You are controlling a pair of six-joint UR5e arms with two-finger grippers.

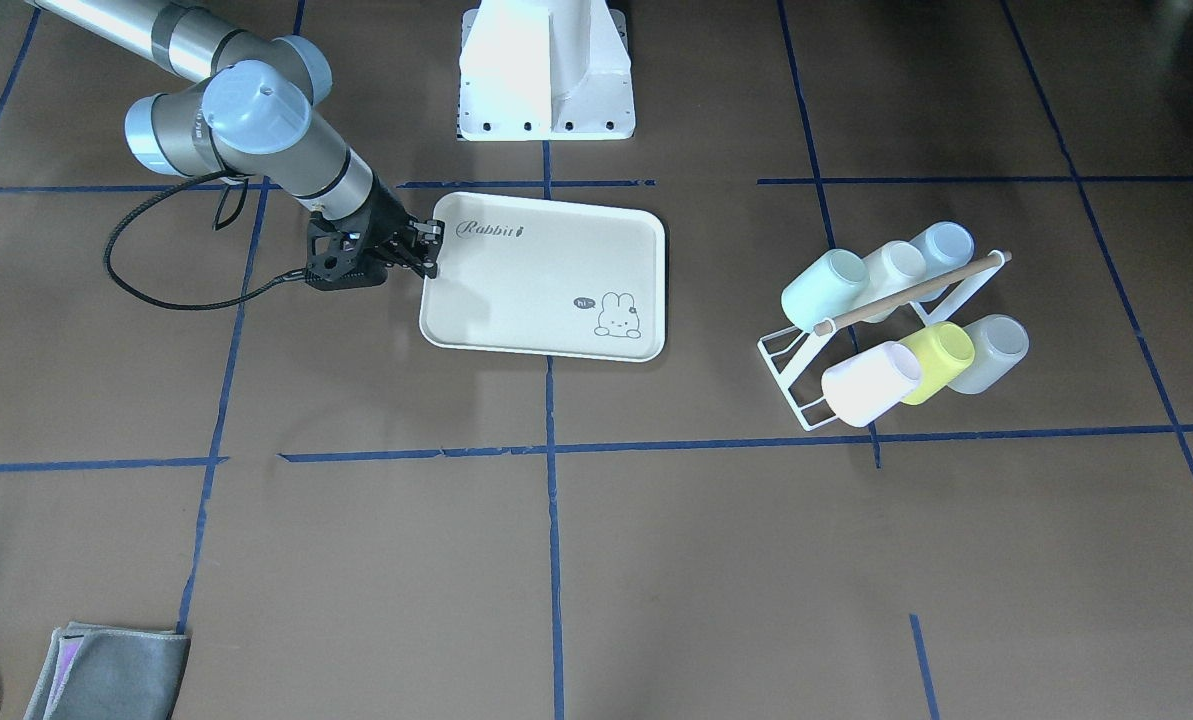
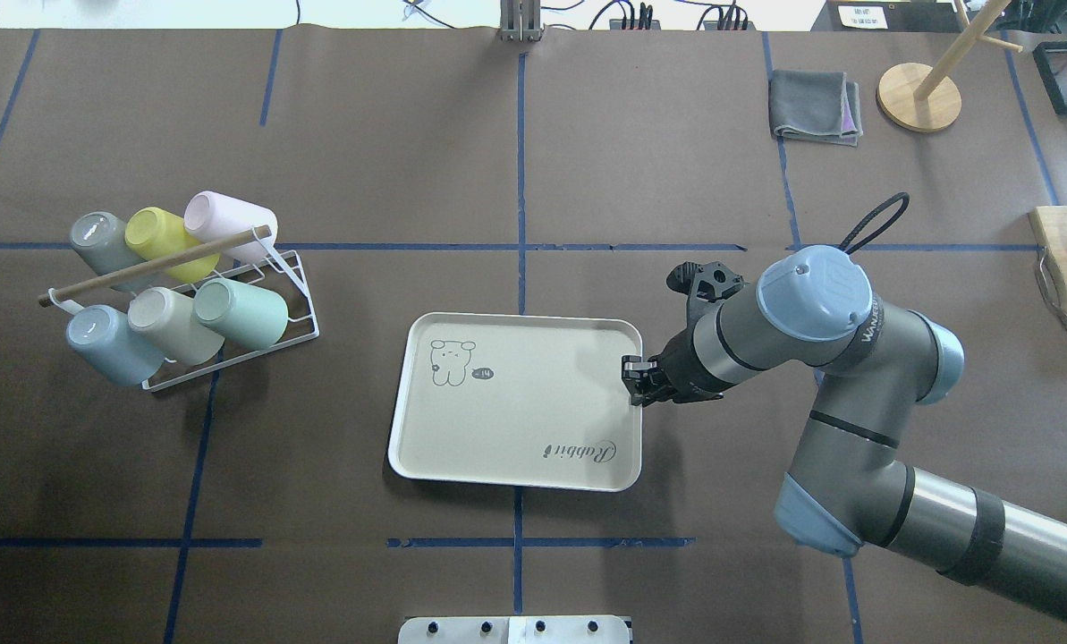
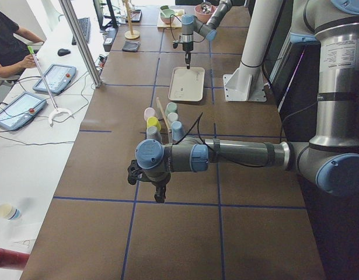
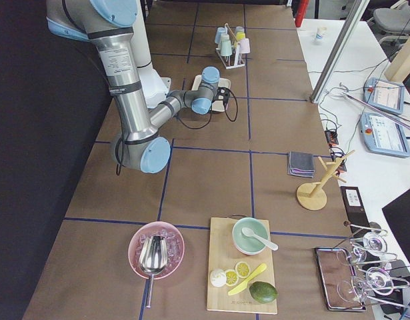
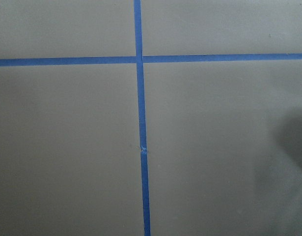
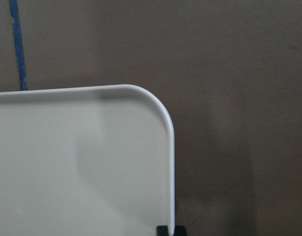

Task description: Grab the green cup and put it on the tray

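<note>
cream rectangular tray point(image 2: 533, 420) middle of tabletop point(image 2: 408, 134), nearer robot-side edge | white wire cup rack point(image 2: 153, 266) toward left end | pale mint-green plastic cup point(image 2: 240, 313) on rack | right gripper point(image 2: 633, 380) at tray's right rim

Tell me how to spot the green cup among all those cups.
From the cream tray mid-table, look to the white wire rack of six tipped cups. The green cup sits in the row nearer the robot, at the end closest to the tray: pale mint, unlike the cream cup next to it and the bright yellow-green cup behind.
</note>
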